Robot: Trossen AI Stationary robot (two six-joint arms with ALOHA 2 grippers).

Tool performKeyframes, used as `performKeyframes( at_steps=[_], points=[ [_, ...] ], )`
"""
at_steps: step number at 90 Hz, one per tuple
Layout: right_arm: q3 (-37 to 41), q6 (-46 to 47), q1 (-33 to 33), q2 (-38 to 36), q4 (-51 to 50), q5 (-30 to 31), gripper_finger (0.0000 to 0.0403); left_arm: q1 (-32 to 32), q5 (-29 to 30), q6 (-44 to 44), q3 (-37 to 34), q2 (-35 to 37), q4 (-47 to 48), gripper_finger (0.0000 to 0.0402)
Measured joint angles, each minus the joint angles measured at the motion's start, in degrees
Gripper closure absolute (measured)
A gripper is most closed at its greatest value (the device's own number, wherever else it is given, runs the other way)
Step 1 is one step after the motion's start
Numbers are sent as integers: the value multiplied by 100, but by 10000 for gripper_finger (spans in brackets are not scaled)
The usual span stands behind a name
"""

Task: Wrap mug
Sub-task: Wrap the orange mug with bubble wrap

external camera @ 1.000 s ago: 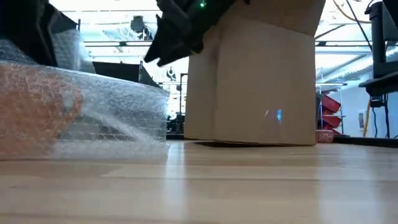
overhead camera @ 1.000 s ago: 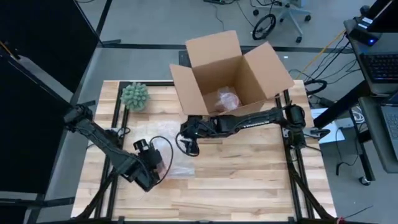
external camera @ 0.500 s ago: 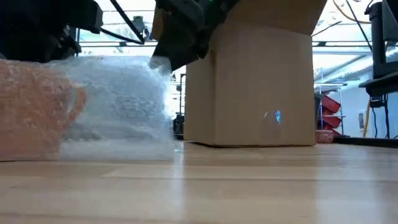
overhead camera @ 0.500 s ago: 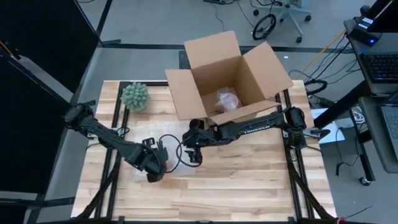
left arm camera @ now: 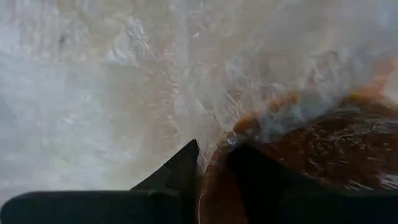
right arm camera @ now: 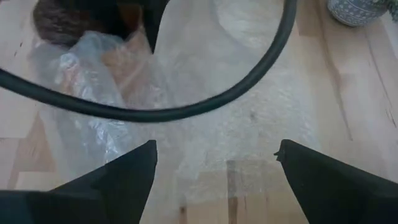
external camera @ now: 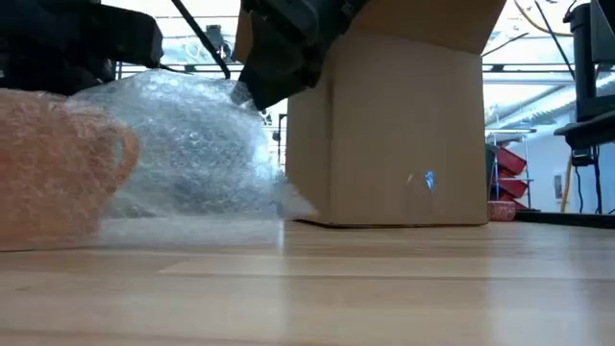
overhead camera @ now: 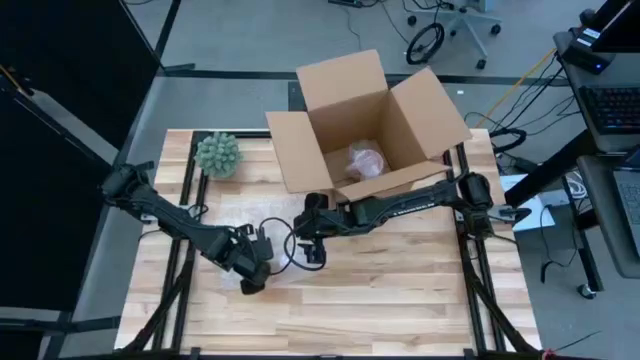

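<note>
Since the frame a second back, your left gripper (overhead camera: 256, 272) has stayed about where it was, just left of and below the desk centre, and the bubble wrap (external camera: 192, 154) has been pulled up from lying flat into a puffed mound over the mug (external camera: 60, 163). In the high view that gripper now sits at about 7 o'clock from the desk (overhead camera: 400, 290) centre, with the wrapped bundle under and around it. Its wrist view shows you the two dark fingers (left arm camera: 177, 174) clenched on the mug's brown rim, one finger to each side of the wall, with film pressed all around. Your right gripper (overhead camera: 312, 252) hangs just beside the left one, at its 2 o'clock, reaching in from the right edge of the desk; its fingers (right arm camera: 118, 171) are spread wide and released, hovering over the clear film with nothing between them, and a black cable (right arm camera: 205, 102) arcs across its view. The low view puts the orange mug at the far left, its handle toward the box, veiled by wrap. The open cardboard box (overhead camera: 365, 125) stands at 12 o'clock with another wrapped item inside, and a small green plant (overhead camera: 217, 153) sits at 10 o'clock.
</note>
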State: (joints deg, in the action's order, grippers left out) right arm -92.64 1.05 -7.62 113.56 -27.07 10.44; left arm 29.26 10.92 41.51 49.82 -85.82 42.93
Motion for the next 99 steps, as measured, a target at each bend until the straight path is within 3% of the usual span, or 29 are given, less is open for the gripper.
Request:
performKeyframes(
  at_steps=[33,61,72,86,99],
  points=[
    [747,193,-85,-7,-185,-23,81,0,-78,-215,-72,-248,-487,297],
    [1232,682,-405,2,-262,-13,81,-9,-450,-1045,-63,-673,-1405,297],
    [1268,906,-527,2,-264,-10,81,12,-585,-1290,-77,-692,-1841,317],
    [1268,1128,-748,2,-365,7,81,84,-674,-1956,-87,-720,-2353,377],
    [1268,1392,-989,2,-740,18,81,92,-661,-2058,-76,-791,-2532,387]
  ],
)
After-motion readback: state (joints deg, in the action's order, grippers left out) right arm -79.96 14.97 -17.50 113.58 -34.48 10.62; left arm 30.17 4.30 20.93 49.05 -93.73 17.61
